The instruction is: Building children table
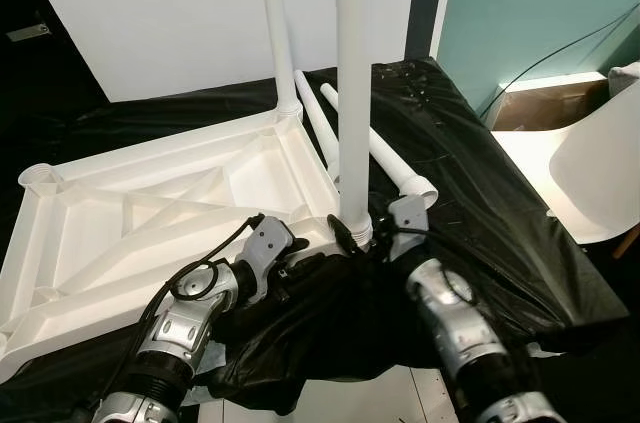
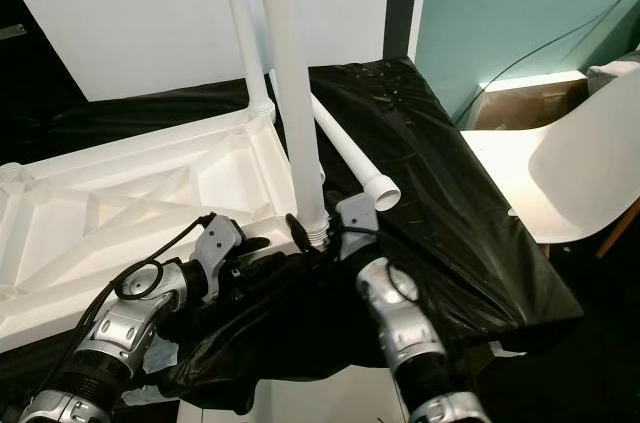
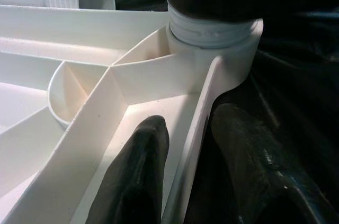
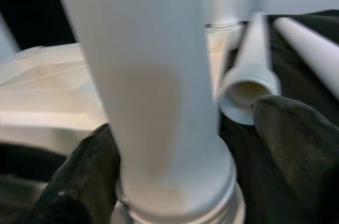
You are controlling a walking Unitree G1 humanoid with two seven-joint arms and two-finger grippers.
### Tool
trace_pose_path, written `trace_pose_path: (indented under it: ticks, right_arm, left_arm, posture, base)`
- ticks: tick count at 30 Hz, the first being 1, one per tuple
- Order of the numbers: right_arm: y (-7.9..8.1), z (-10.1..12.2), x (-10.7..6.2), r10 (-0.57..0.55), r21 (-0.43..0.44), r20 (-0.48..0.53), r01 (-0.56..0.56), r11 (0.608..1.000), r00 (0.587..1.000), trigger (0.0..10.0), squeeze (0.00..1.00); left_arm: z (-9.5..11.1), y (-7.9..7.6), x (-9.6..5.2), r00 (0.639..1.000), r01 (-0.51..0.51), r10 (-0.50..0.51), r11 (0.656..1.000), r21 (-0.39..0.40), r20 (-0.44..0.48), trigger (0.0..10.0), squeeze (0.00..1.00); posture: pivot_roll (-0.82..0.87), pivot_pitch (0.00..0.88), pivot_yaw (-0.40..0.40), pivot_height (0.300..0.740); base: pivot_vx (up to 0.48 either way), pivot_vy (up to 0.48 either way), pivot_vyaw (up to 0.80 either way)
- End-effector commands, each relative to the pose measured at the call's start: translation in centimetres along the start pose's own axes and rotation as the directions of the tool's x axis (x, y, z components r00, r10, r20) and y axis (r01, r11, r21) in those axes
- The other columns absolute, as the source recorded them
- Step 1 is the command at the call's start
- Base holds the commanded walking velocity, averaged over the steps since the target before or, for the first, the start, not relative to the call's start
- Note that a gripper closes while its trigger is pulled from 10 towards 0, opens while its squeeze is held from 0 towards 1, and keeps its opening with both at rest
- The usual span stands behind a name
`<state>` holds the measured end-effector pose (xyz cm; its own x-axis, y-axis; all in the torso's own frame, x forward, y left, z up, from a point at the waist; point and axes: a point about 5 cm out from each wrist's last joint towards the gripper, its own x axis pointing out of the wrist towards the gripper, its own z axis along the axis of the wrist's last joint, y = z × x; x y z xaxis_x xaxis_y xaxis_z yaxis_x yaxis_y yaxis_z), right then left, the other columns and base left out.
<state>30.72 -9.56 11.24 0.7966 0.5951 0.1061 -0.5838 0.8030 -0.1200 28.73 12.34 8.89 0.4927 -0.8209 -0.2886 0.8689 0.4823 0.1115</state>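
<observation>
A bench (image 1: 520, 243) draped in black plastic sheeting stands before a white wall. On it the upturned white plastic ribbed tabletop (image 1: 150, 223) is steadied by the left gripper (image 3: 185, 181), pinching its rim. The upright white tubular leg (image 1: 352, 93) stands with its threaded base between the right gripper's open fingers; it is best kept vertical while turned. Two spare white legs (image 1: 385, 158) lie beside it.

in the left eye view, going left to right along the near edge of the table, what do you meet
left gripper at the upturned white tabletop's rim → upright table leg standing in the near corner socket → right gripper at that leg's base → loose leg lying on the black sheet → white chair
</observation>
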Motion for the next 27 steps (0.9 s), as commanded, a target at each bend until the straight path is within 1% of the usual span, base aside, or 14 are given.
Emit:
trace_pose_path:
  ticks: [1,2,3,5,7,9,10,11,12,14,17,23,26,27]
  right_arm:
    - [-0.6,0.7,0.3,0.043,0.004,0.025,-0.043,0.999,0.999,10.0,0.00]
    - [-1.0,1.3,0.6,0.099,-0.021,0.037,-0.099,0.995,0.994,10.0,0.00]
    - [-1.0,1.3,0.6,0.099,-0.021,0.037,-0.099,0.995,0.994,10.0,0.00]
    - [-1.3,2.1,1.0,0.192,-0.063,0.034,-0.190,0.980,0.981,10.0,0.00]
    - [-1.6,2.4,1.3,0.267,-0.095,0.005,-0.265,0.960,0.964,10.0,0.00]
    - [-1.7,2.4,1.5,0.326,-0.098,-0.029,-0.327,0.940,0.945,10.0,0.00]
    - [-1.8,2.3,1.6,0.349,-0.099,-0.051,-0.352,0.931,0.936,4.4,0.00]
    - [-1.8,2.3,1.6,0.349,-0.099,-0.051,-0.352,0.931,0.936,4.4,0.00]
    - [-1.9,2.1,1.6,0.369,-0.103,-0.071,-0.375,0.921,0.927,0.2,0.00]
    - [-2.0,1.8,1.6,0.406,-0.107,-0.110,-0.417,0.903,0.907,0.0,0.00]
    - [-2.3,1.6,1.5,0.420,-0.091,-0.130,-0.433,0.897,0.898,0.0,0.00]
    - [-2.5,1.2,1.3,0.423,-0.061,-0.147,-0.436,0.898,0.894,0.0,0.00]
    - [-2.3,0.8,1.1,0.419,-0.041,-0.148,-0.429,0.902,0.896,0.0,0.00]
    - [-1.7,0.5,0.9,0.404,-0.017,-0.133,-0.409,0.912,0.905,0.0,0.00]
  left_arm:
    - [-1.9,-0.9,0.0,0.997,0.029,-0.033,0.998,-0.050,-0.075,10.0,0.00]
    - [-1.9,-1.0,0.1,0.997,0.031,-0.035,0.998,-0.050,-0.074,10.0,0.00]
    - [-1.9,-1.0,0.1,0.997,0.031,-0.035,0.998,-0.050,-0.074,10.0,0.00]
    - [-1.8,-1.0,0.1,0.997,0.034,-0.037,0.998,-0.050,-0.074,10.0,0.00]
    - [-1.8,-1.0,0.2,0.996,0.036,-0.040,0.998,-0.050,-0.074,10.0,0.00]
    - [-1.8,-1.0,0.2,0.996,0.037,-0.041,0.998,-0.050,-0.073,10.0,0.00]
    - [-1.8,-1.0,0.2,0.997,0.036,-0.040,0.998,-0.050,-0.073,10.0,0.00]
    - [-1.8,-1.0,0.2,0.997,0.036,-0.040,0.998,-0.050,-0.073,10.0,0.00]
    - [-1.8,-1.0,0.1,0.997,0.035,-0.039,0.998,-0.049,-0.072,10.0,0.00]
    - [-1.8,-1.0,0.1,0.997,0.032,-0.036,0.998,-0.049,-0.072,10.0,0.00]
    - [-1.8,-1.0,0.0,0.997,0.030,-0.033,0.998,-0.049,-0.072,10.0,0.00]
    - [-1.9,-1.0,-0.2,0.997,0.027,-0.031,0.998,-0.048,-0.075,10.0,0.00]
    - [-1.8,-0.9,-0.2,0.997,0.027,-0.030,0.999,-0.047,-0.075,10.0,0.00]
    - [-1.8,-0.9,-0.1,0.997,0.026,-0.030,0.999,-0.046,-0.074,10.0,0.00]
  posture:
    - [-0.03,0.000,0.055,0.740]
    - [-0.04,0.000,0.056,0.740]
    - [-0.04,0.000,0.056,0.740]
    - [-0.04,0.000,0.058,0.740]
    - [-0.04,0.000,0.057,0.740]
    - [-0.04,0.000,0.057,0.740]
    - [-0.03,0.000,0.055,0.740]
    - [-0.03,0.000,0.055,0.740]
    - [-0.03,0.000,0.055,0.740]
    - [-0.02,0.000,0.055,0.740]
    - [-0.02,0.000,0.055,0.740]
    - [-0.02,0.000,0.056,0.740]
    - [-0.02,0.000,0.055,0.740]
    - [-0.02,0.000,0.053,0.740]
  base:
    - [0.000,0.000,0.00]
    - [0.000,0.000,0.00]
    - [0.000,0.000,0.00]
    - [0.000,0.000,0.00]
    - [0.000,0.000,0.00]
    - [0.000,0.000,0.00]
    - [0.000,0.000,0.00]
    - [0.000,0.000,0.00]
    - [0.000,0.000,0.00]
    - [0.000,0.000,0.00]
    - [0.000,0.000,0.00]
    - [0.000,0.000,0.00]
    - [0.000,0.000,0.00]
    - [0.000,0.000,0.00]
